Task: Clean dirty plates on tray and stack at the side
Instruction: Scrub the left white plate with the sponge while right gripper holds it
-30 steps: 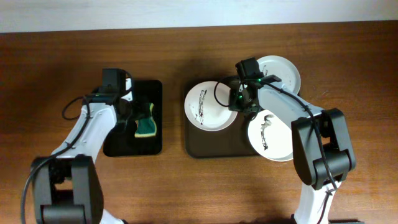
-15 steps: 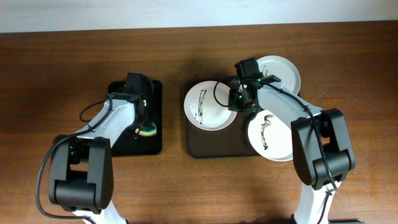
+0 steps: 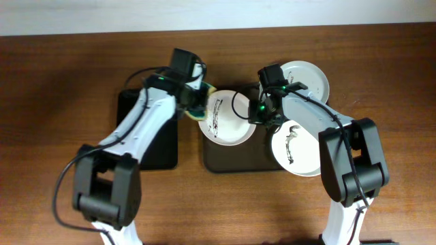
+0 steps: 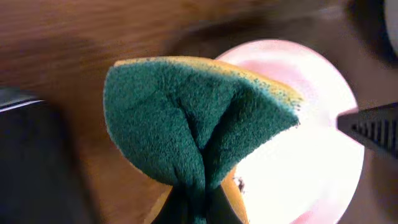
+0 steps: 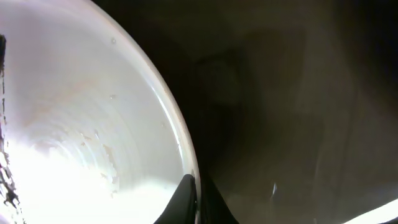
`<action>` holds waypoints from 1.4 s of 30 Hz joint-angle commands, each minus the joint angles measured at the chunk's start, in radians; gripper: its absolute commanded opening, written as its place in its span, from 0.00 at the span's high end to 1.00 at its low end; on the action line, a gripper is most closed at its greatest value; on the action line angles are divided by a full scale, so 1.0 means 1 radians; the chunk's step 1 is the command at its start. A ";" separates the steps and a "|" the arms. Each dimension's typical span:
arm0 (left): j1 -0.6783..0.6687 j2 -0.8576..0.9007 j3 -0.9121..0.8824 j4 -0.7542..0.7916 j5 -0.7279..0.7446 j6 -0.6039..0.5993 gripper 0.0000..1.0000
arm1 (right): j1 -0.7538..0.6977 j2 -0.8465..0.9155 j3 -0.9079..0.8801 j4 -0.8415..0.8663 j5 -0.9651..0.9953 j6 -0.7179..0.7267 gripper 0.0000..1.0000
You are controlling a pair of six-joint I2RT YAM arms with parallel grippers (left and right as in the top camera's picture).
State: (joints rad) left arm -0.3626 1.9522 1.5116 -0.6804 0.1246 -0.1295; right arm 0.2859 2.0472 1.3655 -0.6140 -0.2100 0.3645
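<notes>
The left pincer (image 3: 194, 103) is clamped on a sponge (image 3: 203, 97), which is folded in the grip so that its green scouring face (image 4: 193, 130) is turned outward, with a yellow edge seen along the top. The sponge is held just in front of this pincer, at the rim of a plate (image 3: 228, 119), over the side furthest from the right pincer (image 3: 259, 113). Whether sponge and plate are touching cannot be told. Behind the left pincer, along its arm, a black tray (image 3: 146, 153) is seen on the table (image 3: 61, 82).

The right pincer is closed on the opposite rim of the same plate; in the right wrist view its dark fingertips (image 5: 194, 200) are seen pinching the white raised rim (image 5: 180, 143). The plate is streaked with a dark smear (image 3: 219, 114) on the half away from the right pincer. In the left wrist view the plate (image 4: 311, 168) is washed out to a bright white.

The plate is held over the end of the tray (image 3: 238, 160) nearer the left pincer. Two other plates (image 3: 300, 153) lie behind the right pincer, on either side of its arm: one is marked with a dark smear (image 3: 291, 139), and the other (image 3: 310, 75) shows mostly white and is partly covered by the arm. How much of each rests on the tray cannot be told.
</notes>
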 commanded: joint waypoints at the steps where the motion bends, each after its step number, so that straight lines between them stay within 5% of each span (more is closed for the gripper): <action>1: -0.058 0.124 0.013 0.066 0.005 0.017 1.00 | 0.014 0.029 0.002 -0.011 -0.027 -0.016 0.96; 5: -0.076 0.204 0.035 0.025 -0.034 0.008 1.00 | -0.028 0.029 0.002 -0.037 -0.060 0.011 0.96; 10: -0.105 0.206 0.057 -0.126 0.287 -0.010 1.00 | -0.092 0.029 0.002 -0.088 -0.127 0.010 0.96; 12: -0.125 0.206 0.057 -0.097 0.292 -0.062 1.00 | -0.089 0.029 0.002 -0.086 -0.126 0.010 0.96; 14: -0.134 0.206 0.057 -0.014 0.182 -0.146 1.00 | -0.089 0.029 -0.001 -0.085 -0.116 0.011 0.96; 17: -0.135 0.206 0.057 0.138 -0.170 -0.296 1.00 | -0.089 0.030 -0.012 -0.074 -0.100 0.011 0.96; 19: -0.135 0.206 0.057 0.119 -0.253 -0.327 1.00 | -0.089 0.030 -0.027 -0.055 -0.100 0.011 0.96; 22: -0.134 0.206 0.070 -0.054 0.002 -0.287 1.00 | -0.089 0.030 -0.027 -0.051 -0.100 0.011 0.96; 23: -0.134 0.207 0.069 -0.096 0.208 -0.159 1.00 | -0.089 0.030 -0.027 -0.051 -0.101 0.011 0.96; 25: -0.137 0.209 0.069 -0.113 0.282 0.035 1.00 | -0.089 0.030 -0.027 -0.048 -0.101 0.019 0.96; 27: -0.137 0.209 0.069 -0.004 0.175 -0.011 1.00 | -0.089 0.030 -0.027 -0.051 -0.100 0.018 0.96; 29: -0.139 0.212 0.069 0.122 -0.095 -0.214 1.00 | -0.089 0.030 -0.028 -0.062 -0.085 0.018 0.96; 31: -0.139 0.215 0.069 0.146 -0.311 -0.364 1.00 | -0.090 0.030 -0.032 -0.059 -0.081 0.018 0.96; 33: -0.139 0.215 0.069 0.080 -0.375 -0.472 1.00 | -0.090 0.030 -0.032 -0.048 -0.081 0.018 0.96; 35: -0.148 0.215 0.069 -0.039 -0.185 -0.454 1.00 | -0.090 0.030 -0.032 -0.046 -0.081 0.018 0.96; 37: -0.180 0.216 0.036 -0.061 0.095 -0.231 1.00 | -0.090 0.030 -0.032 -0.047 -0.082 0.018 0.96; 40: -0.187 0.230 0.013 -0.005 0.167 -0.192 1.00 | -0.090 0.030 -0.032 -0.048 -0.080 0.017 0.96; 42: -0.186 0.239 0.013 -0.004 0.389 -0.148 1.00 | -0.090 0.030 -0.032 -0.042 -0.071 0.019 0.96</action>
State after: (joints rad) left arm -0.5182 2.1544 1.5581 -0.6773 0.1875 -0.3573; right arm 0.1986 2.0499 1.3510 -0.6628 -0.3260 0.3626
